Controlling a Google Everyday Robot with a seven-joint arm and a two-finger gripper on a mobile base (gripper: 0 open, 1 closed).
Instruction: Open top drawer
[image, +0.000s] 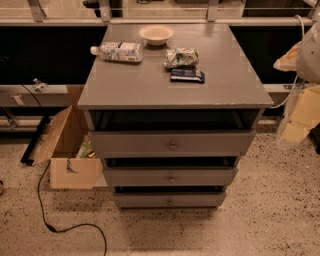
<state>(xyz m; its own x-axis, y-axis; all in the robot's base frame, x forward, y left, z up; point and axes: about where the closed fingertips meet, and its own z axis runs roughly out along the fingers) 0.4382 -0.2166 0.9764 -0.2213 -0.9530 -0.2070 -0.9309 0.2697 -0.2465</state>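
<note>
Your gripper (296, 122) hangs beyond the table's (150, 87) right edge, near the front right corner, well apart from the top drawer (215, 142). It shows only as a pale blur, so you cannot tell how it is set. The drawer's front lies just below the table's front edge, with a dark gap above it and its knob (173, 146) at centre. A bottle (117, 51) and a bowl (156, 34) sit near the back edge.
</note>
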